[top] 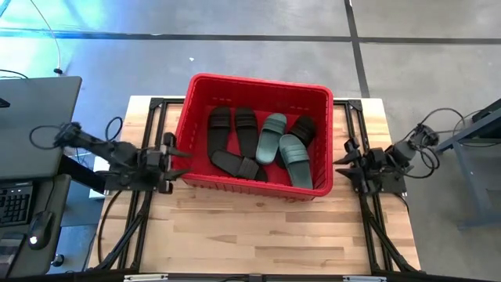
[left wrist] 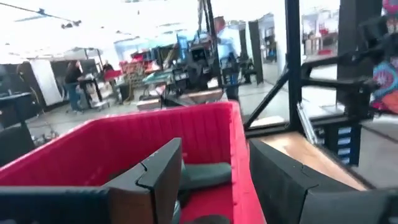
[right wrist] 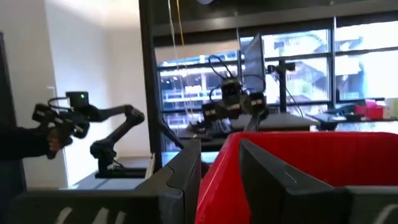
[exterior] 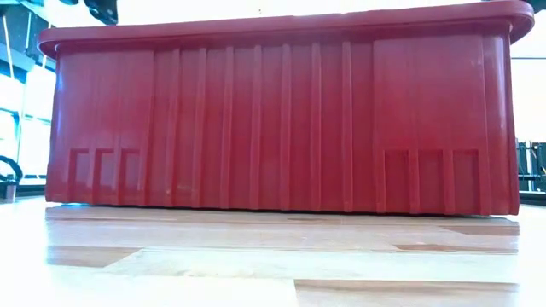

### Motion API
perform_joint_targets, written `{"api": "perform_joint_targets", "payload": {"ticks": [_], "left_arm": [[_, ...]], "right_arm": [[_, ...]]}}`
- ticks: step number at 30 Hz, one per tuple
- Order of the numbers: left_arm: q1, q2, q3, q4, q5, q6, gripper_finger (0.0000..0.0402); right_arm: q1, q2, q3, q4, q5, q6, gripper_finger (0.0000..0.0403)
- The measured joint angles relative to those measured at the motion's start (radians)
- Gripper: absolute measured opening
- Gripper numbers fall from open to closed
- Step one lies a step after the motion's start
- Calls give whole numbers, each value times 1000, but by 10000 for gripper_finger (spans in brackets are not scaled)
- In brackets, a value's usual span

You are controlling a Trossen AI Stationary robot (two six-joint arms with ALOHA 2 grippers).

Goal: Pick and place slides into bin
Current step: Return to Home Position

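Wooden table, slides inside bin

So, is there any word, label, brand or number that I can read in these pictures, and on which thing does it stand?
No text can be read in any view.
Red bin: no label or brand shows on its walls.
Slides: no print shows on them.
Keyboard beside the table: key marks too small to read.
Coloured panel in the room behind: blurred, not readable.
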Motion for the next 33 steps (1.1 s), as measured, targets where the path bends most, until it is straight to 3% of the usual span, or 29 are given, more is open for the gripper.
{"api": "perform_joint_targets", "payload": {"ticks": [7,14,18,22,28,33], "left_arm": [[330,55,-2,-18,221,-19,172],[516,-8,-1,-9,428,18,172],[553,-88,-1,-73,490,18,172],[557,-182,-2,-151,462,23,172],[556,-289,-2,-146,486,58,172],[556,-337,-68,-36,530,74,172]], "right_arm": [[-112,-82,1,-165,-23,84,99],[-138,-82,1,-190,-63,87,99],[-138,-81,1,-205,-77,103,99],[-138,-81,-25,-182,-130,125,99],[-138,-81,-75,-54,-163,62,99],[-138,-81,-99,-21,-175,67,99]]}}
